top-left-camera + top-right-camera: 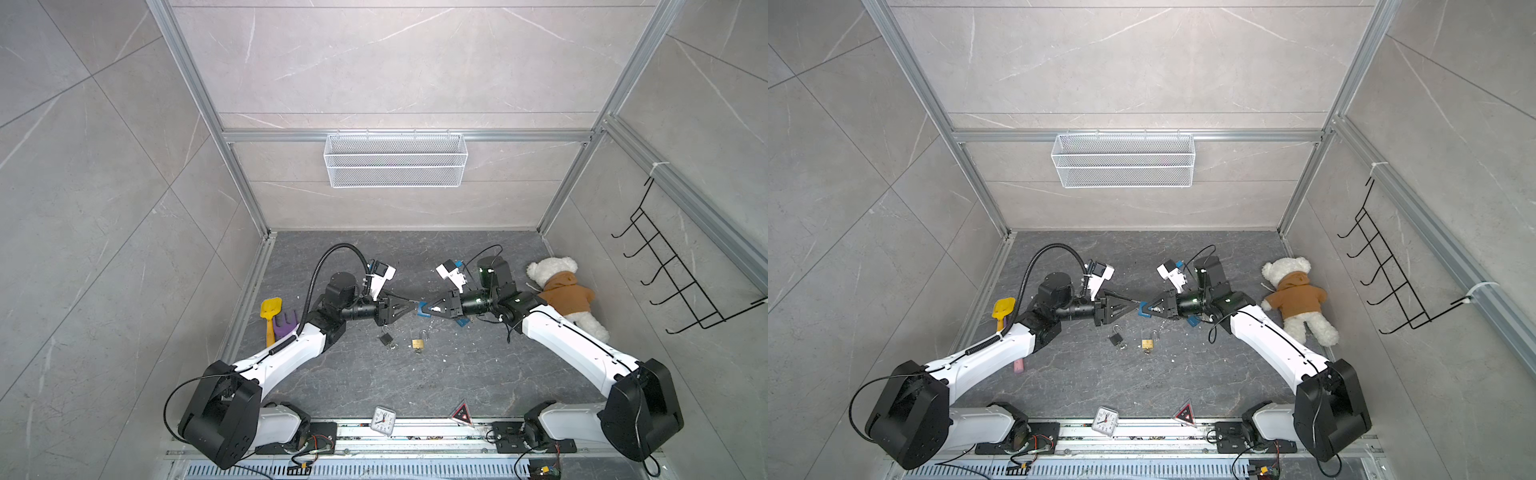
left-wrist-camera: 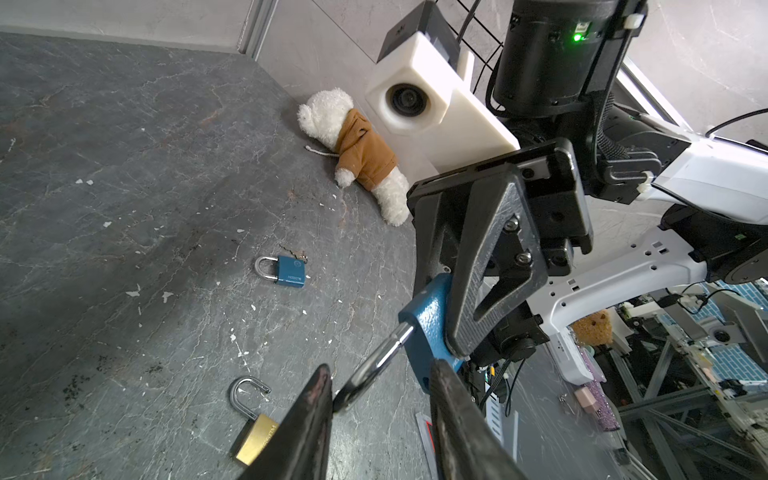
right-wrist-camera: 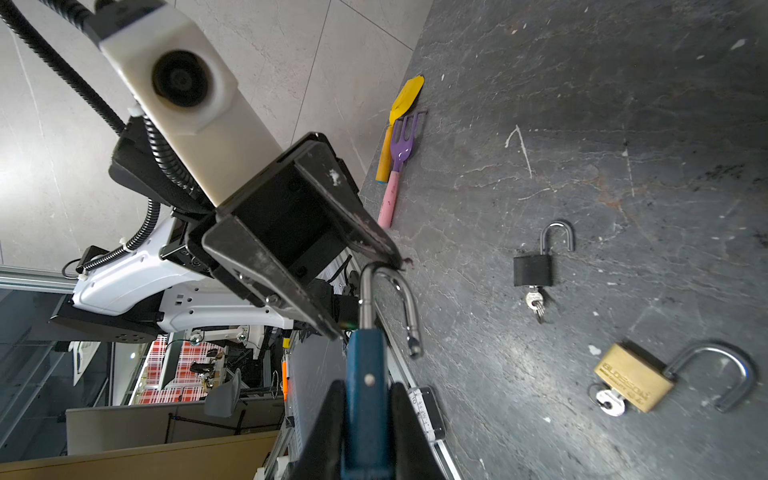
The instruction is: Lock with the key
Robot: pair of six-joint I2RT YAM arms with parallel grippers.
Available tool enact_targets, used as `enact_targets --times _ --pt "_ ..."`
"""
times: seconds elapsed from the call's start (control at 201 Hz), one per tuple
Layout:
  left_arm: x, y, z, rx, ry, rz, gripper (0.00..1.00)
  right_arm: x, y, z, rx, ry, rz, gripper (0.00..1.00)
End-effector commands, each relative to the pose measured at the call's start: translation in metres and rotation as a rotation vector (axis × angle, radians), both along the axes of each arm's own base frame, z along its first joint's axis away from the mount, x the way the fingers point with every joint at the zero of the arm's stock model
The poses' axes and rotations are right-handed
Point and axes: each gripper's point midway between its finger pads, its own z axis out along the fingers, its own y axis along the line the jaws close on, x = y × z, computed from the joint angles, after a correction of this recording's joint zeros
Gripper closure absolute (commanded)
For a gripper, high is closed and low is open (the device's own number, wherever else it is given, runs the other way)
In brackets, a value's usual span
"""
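Blue padlock [image 1: 423, 308] hangs in the air above the middle of the worktop [image 1: 374, 382], between the two arms. The right end effector [image 1: 429, 309] is clenched on its body; the right wrist view shows that body [image 3: 365, 374] squeezed between both fingers. Its long axis lies roughly level along the line from one arm to the other, with the shackle [image 3: 405, 299] pointing toward the left arm. The shackle is swung open (its free end hangs clear of the body).

The left end effector [image 1: 413, 308] is not clenched. In the left wrist view its fingers [image 2: 316, 399] stand partly spread on either side of the shackle [image 2: 374, 365], one touching the bend, with a gap at the other.

The only container is a white wire basket [image 1: 395, 160] hung on the rail of the back wall, well away from the arms; its mesh floor shows plainly through the open top.

On the worktop just below the held lock lie a black padlock [image 1: 386, 338] and a brass padlock [image 1: 418, 343], both with open shackles and keys in them. A second blue padlock [image 2: 291, 272], its shackle shut, lies nearer the right arm. A teddy bear [image 1: 561, 291] lies by the right wall, and a yellow toy shovel [image 1: 271, 309] by the left.
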Motion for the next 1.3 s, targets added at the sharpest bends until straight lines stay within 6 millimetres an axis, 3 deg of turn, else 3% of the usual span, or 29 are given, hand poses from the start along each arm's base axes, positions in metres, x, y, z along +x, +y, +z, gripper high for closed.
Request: enact_targets --times 0.0,0.134,0.841,1.005,1.11,1.294 --pt "-0.006 -0.001 0.016 -0.047 -0.027 -0.041 0.65 -0.003 -0.001 0.014 0.052 -0.08 0.029 1.0" --pt "-0.01 0.0 0.017 -0.052 -0.019 -0.049 0.71 -0.002 -0.001 0.016 0.074 -0.096 0.037 1.0" --pt "-0.016 -0.005 0.021 -0.106 0.035 -0.106 0.82 -0.001 -0.004 0.021 0.093 -0.171 0.037 1.0" --pt "-0.018 -0.006 0.025 -0.127 0.047 -0.125 0.88 0.0 -0.006 0.015 0.062 -0.189 0.029 1.0" --pt "-0.019 -0.005 0.027 -0.133 0.054 -0.123 1.0 0.002 -0.008 0.012 0.045 -0.199 0.017 1.0" --pt "-0.025 -0.003 0.029 -0.147 0.059 -0.132 1.0 0.003 -0.01 0.011 0.029 -0.23 0.007 1.0"
